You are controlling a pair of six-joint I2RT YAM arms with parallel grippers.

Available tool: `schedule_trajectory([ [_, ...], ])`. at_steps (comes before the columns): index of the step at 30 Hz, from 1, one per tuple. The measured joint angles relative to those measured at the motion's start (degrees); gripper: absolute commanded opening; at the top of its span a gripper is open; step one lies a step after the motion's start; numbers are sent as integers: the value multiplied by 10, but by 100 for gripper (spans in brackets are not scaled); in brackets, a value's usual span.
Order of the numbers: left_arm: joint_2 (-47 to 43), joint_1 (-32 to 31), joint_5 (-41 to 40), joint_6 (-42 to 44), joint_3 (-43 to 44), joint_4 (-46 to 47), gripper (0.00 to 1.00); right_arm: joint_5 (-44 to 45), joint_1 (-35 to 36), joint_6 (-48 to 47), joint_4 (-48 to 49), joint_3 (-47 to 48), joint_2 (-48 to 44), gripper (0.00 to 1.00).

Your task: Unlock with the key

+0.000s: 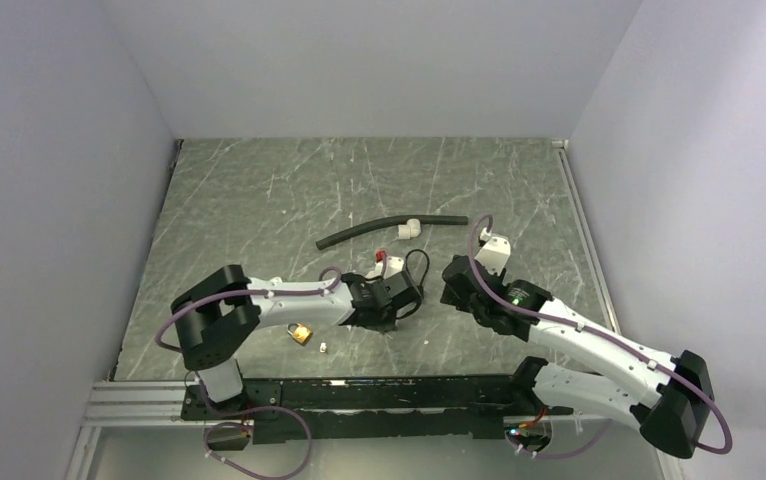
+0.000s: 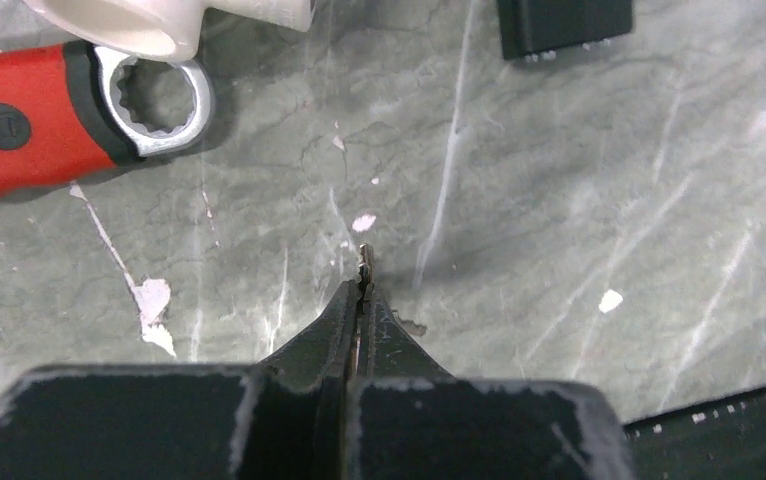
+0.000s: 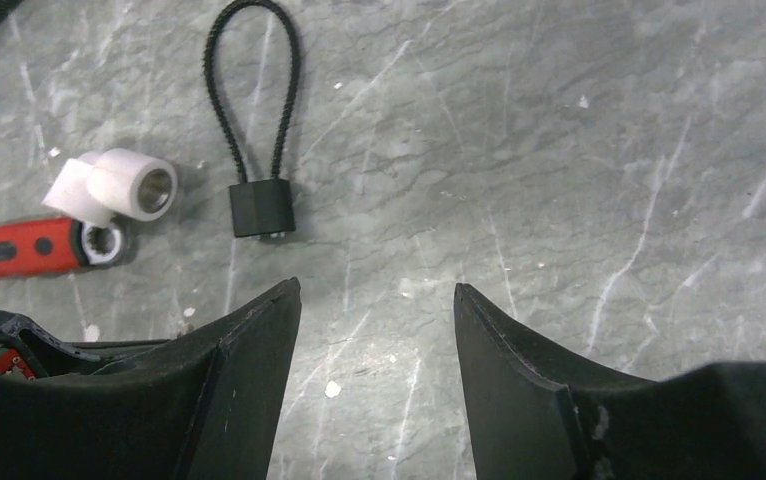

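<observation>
A thin silvery key (image 2: 365, 260) pokes out edge-on from between the tips of my left gripper (image 2: 364, 292), whose jaws are pressed together on it just above the table. In the top view the left gripper (image 1: 397, 300) is at mid-table. The brass padlock (image 1: 300, 333) lies on the table beside the left forearm, to the left of that gripper. A black cable lock (image 3: 262, 208) with a looped cord lies ahead of my right gripper (image 3: 377, 292), which stands open with nothing between its fingers.
A red-handled ring wrench (image 2: 69, 110) and a white elbow fitting (image 3: 114, 185) lie just left of the key. A black hose (image 1: 359, 232) with a white joint (image 1: 411, 228) lies further back. A small white scrap (image 1: 323, 347) sits near the padlock. Walls enclose three sides.
</observation>
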Motion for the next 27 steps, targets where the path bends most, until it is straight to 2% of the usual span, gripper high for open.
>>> schedule_trajectory([
  [9, -121, 0, 18, 41, -11, 2, 0, -33, 0, -25, 40, -4, -27, 59],
  [13, -147, 0, 18, 51, -18, 14, 0, -49, 0, -38, 58, -6, -23, 59],
  [18, -166, 4, 17, 63, -46, 23, 0, -108, -1, -75, 125, -47, -37, 59],
  [27, -276, 40, 20, 97, -50, 45, 0, -278, -2, -167, 325, -172, -206, 59],
])
